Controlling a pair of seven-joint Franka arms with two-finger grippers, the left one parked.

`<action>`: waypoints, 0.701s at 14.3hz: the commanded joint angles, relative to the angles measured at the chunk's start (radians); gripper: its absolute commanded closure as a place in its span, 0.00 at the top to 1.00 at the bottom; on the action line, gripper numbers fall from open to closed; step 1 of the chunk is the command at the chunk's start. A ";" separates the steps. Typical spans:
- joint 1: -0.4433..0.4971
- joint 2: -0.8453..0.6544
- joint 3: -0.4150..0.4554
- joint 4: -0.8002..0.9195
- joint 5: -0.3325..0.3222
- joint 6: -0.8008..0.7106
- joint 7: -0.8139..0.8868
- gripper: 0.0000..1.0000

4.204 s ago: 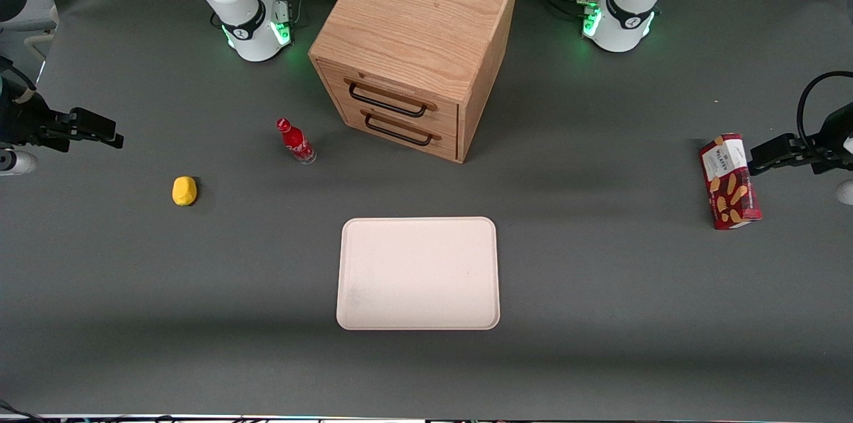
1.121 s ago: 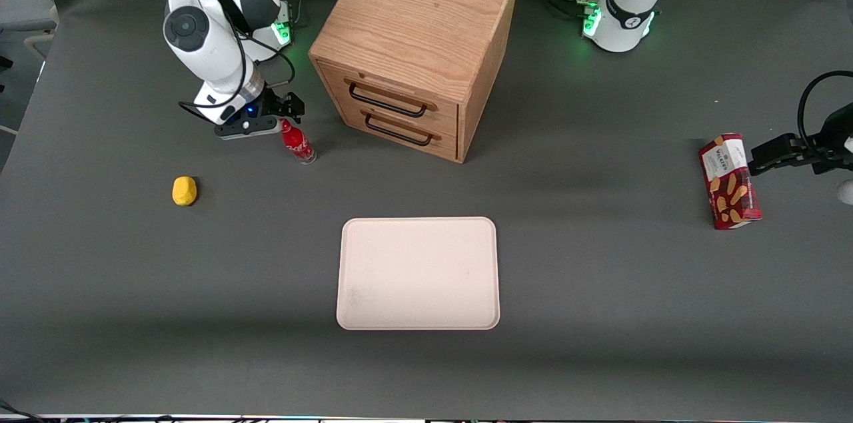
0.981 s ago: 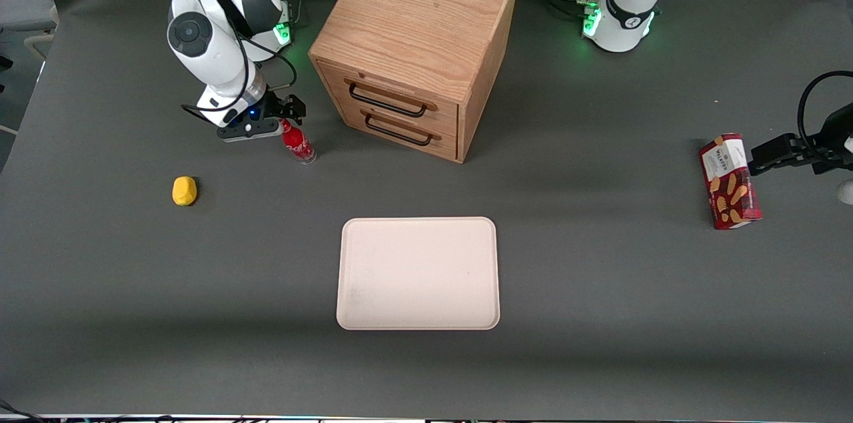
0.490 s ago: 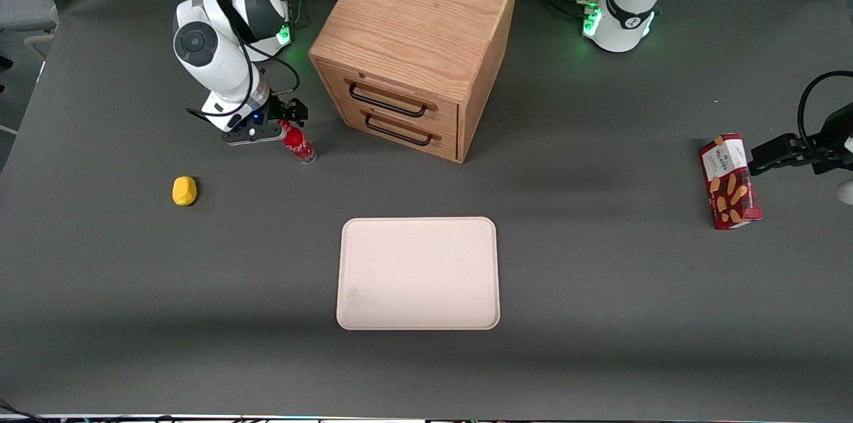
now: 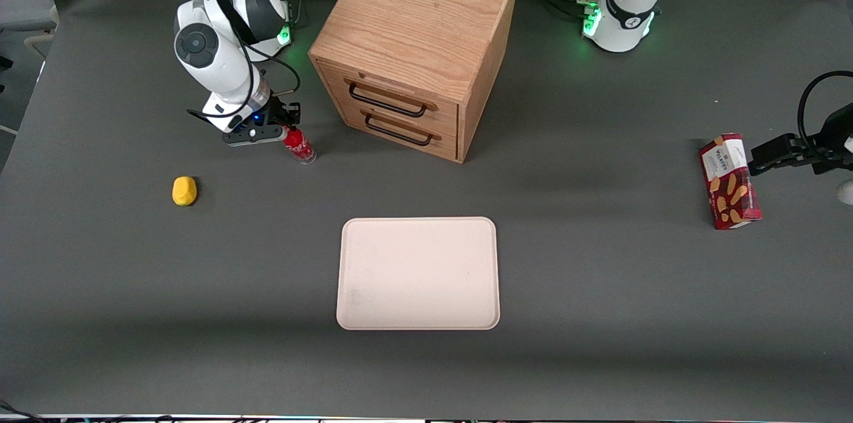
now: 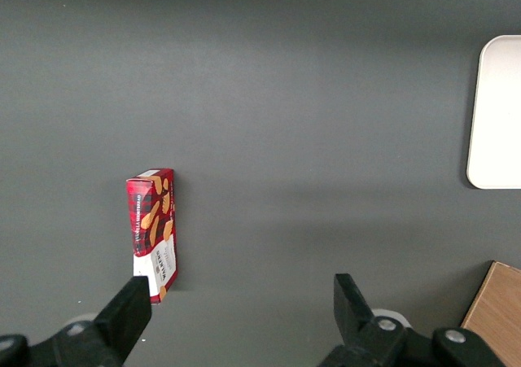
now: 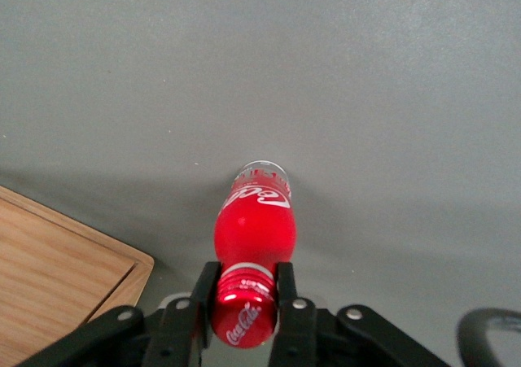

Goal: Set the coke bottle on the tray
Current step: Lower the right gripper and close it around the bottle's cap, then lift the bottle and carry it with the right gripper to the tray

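The coke bottle [image 5: 301, 148] is small, red, with a white script logo and a clear base. It stands on the grey table beside the wooden cabinet. My right gripper [image 5: 285, 124] is at its top. In the right wrist view the gripper [image 7: 244, 276] has a black finger [image 7: 204, 284] pressed on each side of the red cap of the bottle [image 7: 254, 229], whose base rests on the table. The pale pinkish tray [image 5: 417, 273] lies flat and bare, nearer the front camera than the bottle. Its edge shows in the left wrist view [image 6: 496, 115].
A wooden two-drawer cabinet [image 5: 413, 43] stands close beside the bottle; its corner shows in the right wrist view [image 7: 57, 277]. A yellow lump [image 5: 184, 190] lies toward the working arm's end. A red snack box [image 5: 730, 181] lies toward the parked arm's end.
My right arm came in from the table's end and lowered over the bottle. In the last half second the fingers closed in on the cap. The bottle has not moved.
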 commanded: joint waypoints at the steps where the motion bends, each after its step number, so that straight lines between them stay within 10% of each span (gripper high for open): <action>1: 0.011 -0.002 -0.003 -0.003 0.019 0.015 0.018 0.00; 10: -0.001 -0.026 -0.011 0.209 0.004 -0.203 0.008 0.00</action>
